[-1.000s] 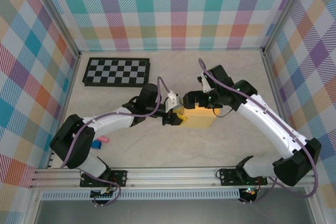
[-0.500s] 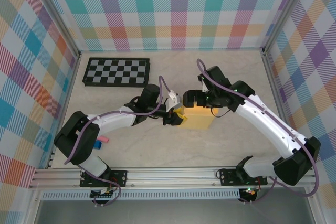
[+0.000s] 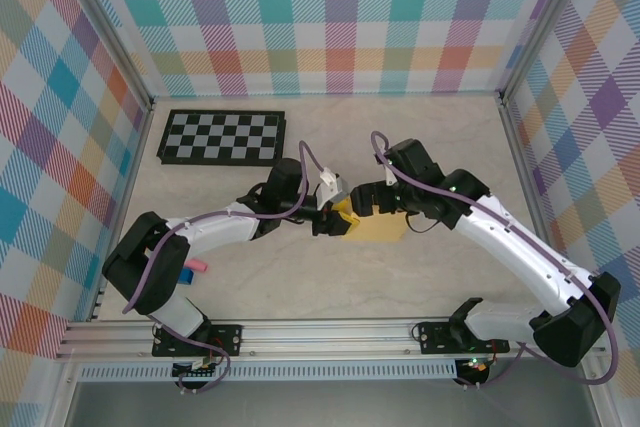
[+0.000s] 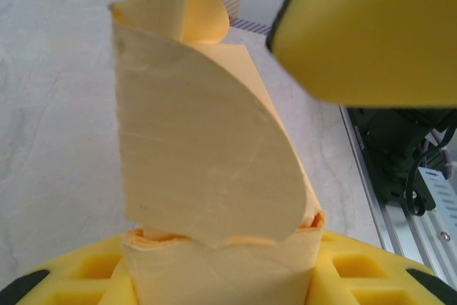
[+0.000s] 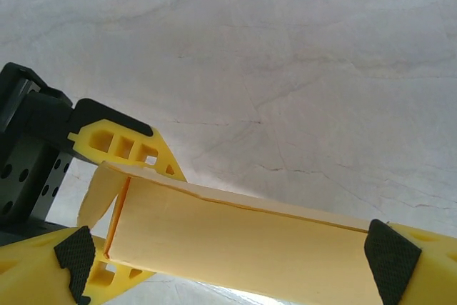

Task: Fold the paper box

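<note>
Right gripper (image 5: 234, 253): clamped across the paper box (image 3: 377, 229), apparently steadying it for folding;
Left gripper (image 3: 335, 219): sat at its left end flap; grip could not be told

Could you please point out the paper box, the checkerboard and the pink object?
paper box (image 3: 378, 231), top external view, top face.
checkerboard (image 3: 221, 136), top external view, board centre.
pink object (image 3: 197, 266), top external view, its middle.
</note>
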Controlling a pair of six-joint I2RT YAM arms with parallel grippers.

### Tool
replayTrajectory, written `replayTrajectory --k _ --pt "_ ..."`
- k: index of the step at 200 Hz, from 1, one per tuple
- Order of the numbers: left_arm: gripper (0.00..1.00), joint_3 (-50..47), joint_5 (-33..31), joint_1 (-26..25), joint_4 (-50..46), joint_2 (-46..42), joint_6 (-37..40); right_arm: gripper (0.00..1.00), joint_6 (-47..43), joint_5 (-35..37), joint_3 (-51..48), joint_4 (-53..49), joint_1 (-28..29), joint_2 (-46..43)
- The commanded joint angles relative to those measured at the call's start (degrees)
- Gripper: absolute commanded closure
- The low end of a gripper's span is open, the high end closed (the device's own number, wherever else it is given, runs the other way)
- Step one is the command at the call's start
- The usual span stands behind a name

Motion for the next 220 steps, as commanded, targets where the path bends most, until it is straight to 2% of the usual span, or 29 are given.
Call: replayTrajectory --k 1,38,76,99,121,198,220 --pt "0.61 2.0 3.0 0.1 3.7 -1.2 -2.5 0.00 4.1 -3.6 -2.0 5.0 0.2 -1.5" --pt "0.61 3.5 2.4 0.1 3.4 0.0 -6.6 0.00 8.2 -2.1 -1.2 4.9 0.3 -0.7" --pt "0.61 6.8 1.2 0.2 4.3 2.6 -19.6 0.00 10.6 2.9 -5.2 8.7 0.6 -1.9" --pt "0.61 8.7 -0.3 0.1 2.2 3.5 -24.9 0.00 9.6 3.5 -6.1 10.6 0.6 -2.3" --pt "0.61 9.8 -0.6 -0.2 -0.6 3.5 -25.2 0.00 9.1 4.4 -5.9 10.9 0.6 -2.5" --pt "0.62 8.8 -2.3 -0.9 -1.1 2.3 -23.6 0.00 9.1 9.3 -0.9 8.3 0.6 1.6" --pt "0.62 7.5 -3.0 -0.9 0.6 1.5 -23.1 0.06 9.7 11.6 -1.2 7.9 0.6 1.5"
